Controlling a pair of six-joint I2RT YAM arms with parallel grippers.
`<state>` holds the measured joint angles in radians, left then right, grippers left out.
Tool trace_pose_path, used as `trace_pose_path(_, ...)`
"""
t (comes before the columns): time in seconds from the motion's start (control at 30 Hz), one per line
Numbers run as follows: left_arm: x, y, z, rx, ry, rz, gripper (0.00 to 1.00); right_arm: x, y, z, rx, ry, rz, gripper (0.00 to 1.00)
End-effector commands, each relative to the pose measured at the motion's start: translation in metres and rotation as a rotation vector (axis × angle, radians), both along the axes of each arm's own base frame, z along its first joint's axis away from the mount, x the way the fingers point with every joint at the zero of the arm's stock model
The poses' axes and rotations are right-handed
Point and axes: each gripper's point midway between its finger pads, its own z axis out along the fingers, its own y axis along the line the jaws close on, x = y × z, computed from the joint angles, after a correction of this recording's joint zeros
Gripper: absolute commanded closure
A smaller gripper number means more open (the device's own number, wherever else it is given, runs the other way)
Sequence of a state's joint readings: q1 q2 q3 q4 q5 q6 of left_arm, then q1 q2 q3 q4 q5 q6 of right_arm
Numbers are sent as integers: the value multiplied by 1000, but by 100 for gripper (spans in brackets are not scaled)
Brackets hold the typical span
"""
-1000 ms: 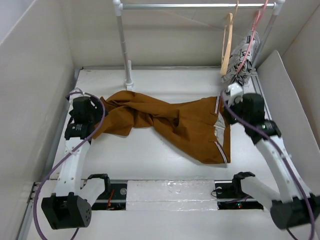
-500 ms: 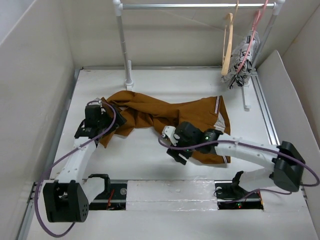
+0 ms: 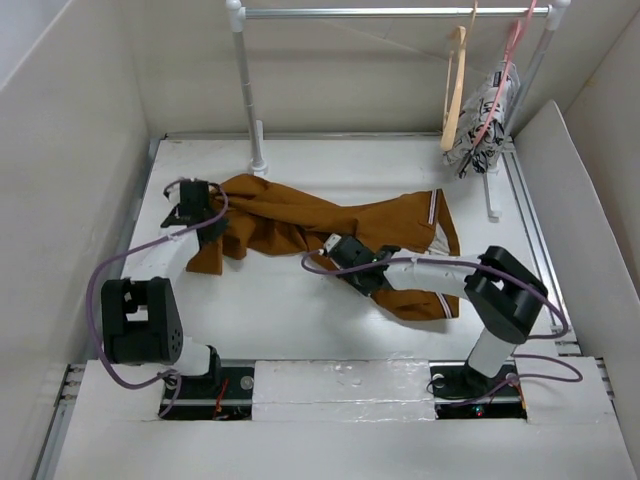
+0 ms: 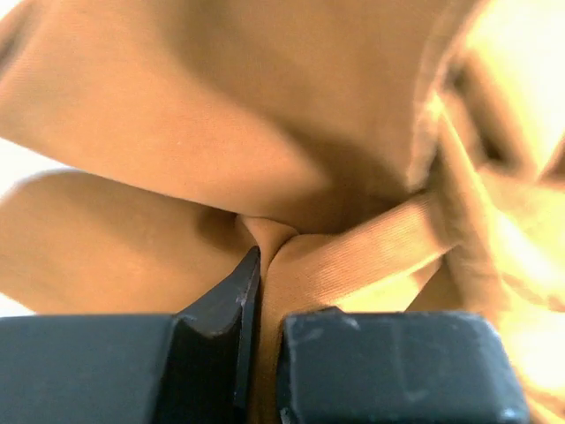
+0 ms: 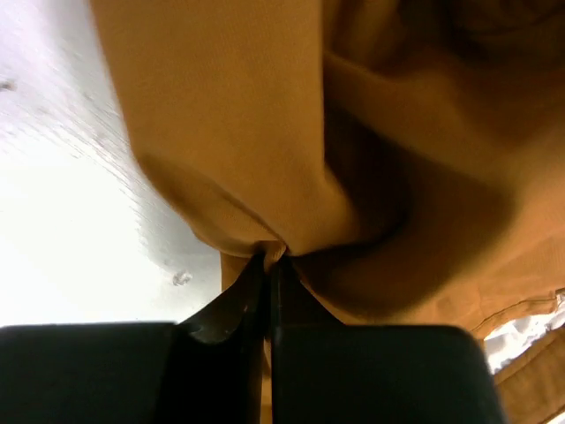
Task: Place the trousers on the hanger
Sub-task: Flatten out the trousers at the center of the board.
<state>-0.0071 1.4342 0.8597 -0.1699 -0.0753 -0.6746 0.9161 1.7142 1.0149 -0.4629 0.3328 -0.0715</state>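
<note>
trousers: large rust-brown fabric trousers (image 3: 300,222) lie crumpled across the middle of the white table (image 3: 300,320), legs bunched toward the left of the top view, striped waistband toward the right.
left gripper: the left gripper (image 4: 263,265) is pinching a raised ridge of the leg fabric, at the cloth's left end in the top view.
right gripper: the right gripper (image 5: 269,258) is pressed together on a thin fold at the cloth's lower edge, near the picture's centre.
hanger: the light tan wooden hanger (image 3: 455,90) hangs bare from the metal rail (image 3: 390,12) at upper right, well apart from the trousers.
step in hand: probably lifting and straightening the legs from two grips.
doing it well: both grips look shallow, so lift slowly and evenly; draw the hands apart to pull folds flat before any carry.
watch: the thin pink hanger (image 3: 512,50) with black-and-white patterned cloth (image 3: 485,115) hangs just beside the wooden one; approach from its left.
</note>
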Motion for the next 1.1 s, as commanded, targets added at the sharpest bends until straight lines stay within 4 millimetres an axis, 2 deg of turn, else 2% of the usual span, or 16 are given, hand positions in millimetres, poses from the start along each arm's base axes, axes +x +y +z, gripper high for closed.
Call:
trace_pose_path(0.0, 45, 44, 96, 136, -238, 138, 100, 4, 19, 3, 39, -55, 33, 100)
trace_pose_path(0.2, 79, 68, 230, 271, -493, 190, 100, -92, 30, 38, 214, 98, 346, 100)
trace_pose_path(0.23, 95, 69, 217, 289, -450, 171, 100, -125, 20, 32, 218, 214, 400, 100)
trace_pose_path(0.3, 117, 64, 222, 315, -402, 92, 51, -146, 9, 45, 259, 243, 415, 100)
trace_pose_path(0.37, 142, 60, 158, 334, -178, -11, 3, -164, -2, 47, 282, 308, 415, 90)
trace_pose_path(0.4, 144, 61, 140, 346, -63, -14, 1, -162, -5, 61, 294, 283, 393, 59)
trace_pose_path(0.43, 141, 64, 135, 357, -30, -6, 1, -161, -9, 64, 292, 271, 387, 58)
trace_pose_path(0.47, 136, 65, 134, 361, -26, -2, 1, -156, -5, 79, 313, 234, 391, 36)
trace_pose_path(0.5, 127, 64, 114, 358, -8, -7, 1, -152, -2, 92, 332, 207, 396, 31)
trace_pose_path(0.63, 70, 60, 154, 297, -218, 55, 9, -117, -15, 136, 348, 92, 311, 24)
trace_pose_path(0.73, 30, 45, 164, 262, -297, 72, 17, -70, -42, 151, 408, -7, 140, 52)
trace_pose_path(0.77, 17, 42, 150, 257, -274, 70, 23, -59, -52, 154, 434, -36, 89, 99)
trace_pose_path(0.87, -9, 30, 151, 192, -307, 40, 28, -14, -103, 152, 475, -125, -150, 100)
trace_pose_path(0.9, -21, 20, 134, 144, -287, 7, 26, 1, -134, 145, 481, -150, -275, 96)
trace_pose_path(0.93, -27, 16, 123, 127, -266, -2, 24, 12, -136, 148, 543, -174, -293, 66)
trace_pose_path(1.07, -40, 1, 70, 44, -186, -39, 7, 46, -179, 127, 641, -207, -463, 28)
